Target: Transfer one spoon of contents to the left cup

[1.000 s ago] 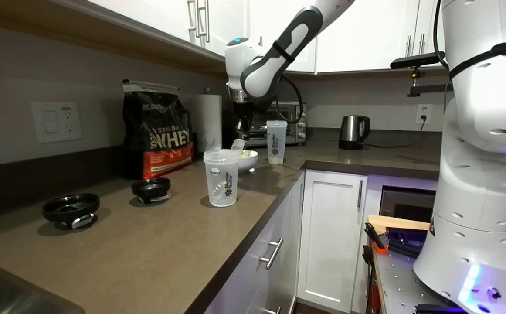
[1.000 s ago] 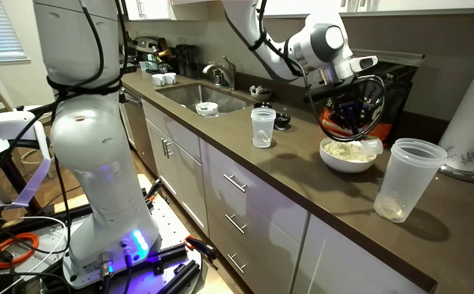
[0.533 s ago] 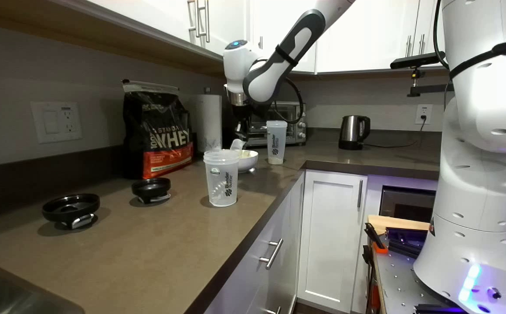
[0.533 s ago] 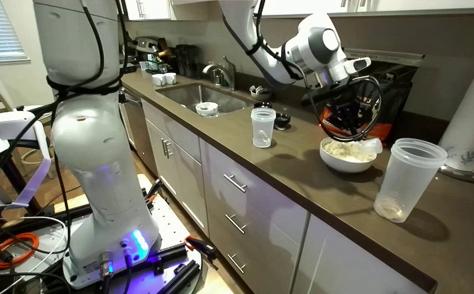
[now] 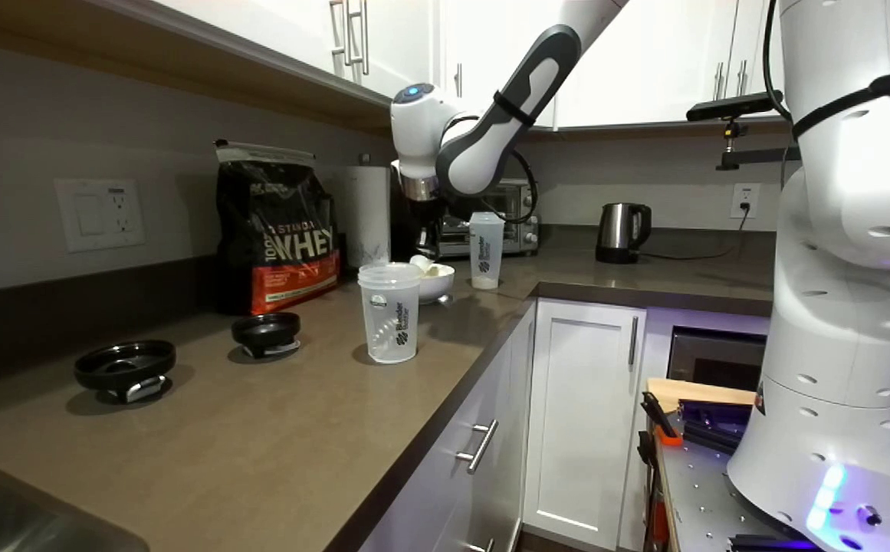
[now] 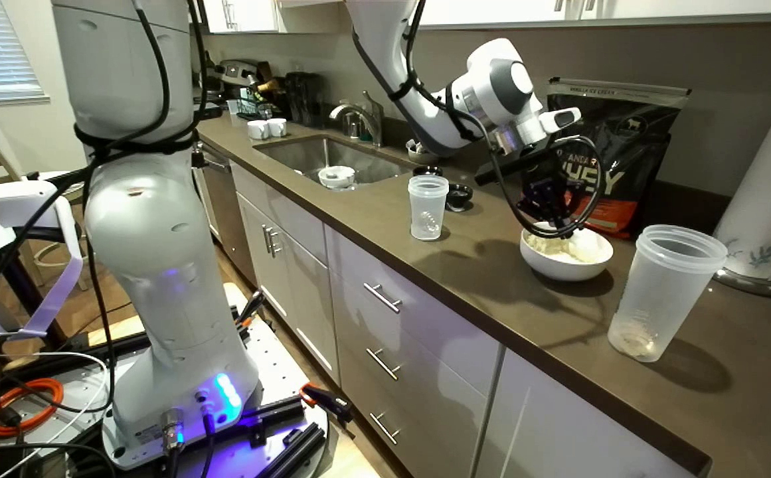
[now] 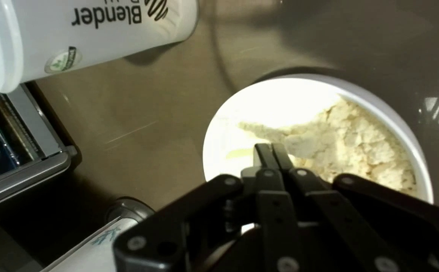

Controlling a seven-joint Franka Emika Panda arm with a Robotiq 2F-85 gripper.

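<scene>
Evidently the black two-fingered gripper (image 7: 272, 146), pinched tight, held the small whitish plastic spoon (image 5: 421, 262) just beneath it, with the tapered translucent plastic cup (image 5: 389, 316) well apart to its left.

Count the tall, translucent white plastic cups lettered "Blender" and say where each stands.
2: one cup between the steel sink and the round white bowl; the other cup past the bowl, farther from the sink. Others may be hidden.

Whey bag (image 5: 280, 238), upright. Near it, paper towel roll (image 5: 369, 211); farther off that same side, toaster oven (image 5: 527, 238), then steel kettle (image 5: 618, 231), well apart from bag. Opposite side: two black lids (image 5: 265, 331), one nearer bag; sink (image 6: 292, 155) beyond, white mugs (image 6: 257, 130) farther from bag.
</scene>
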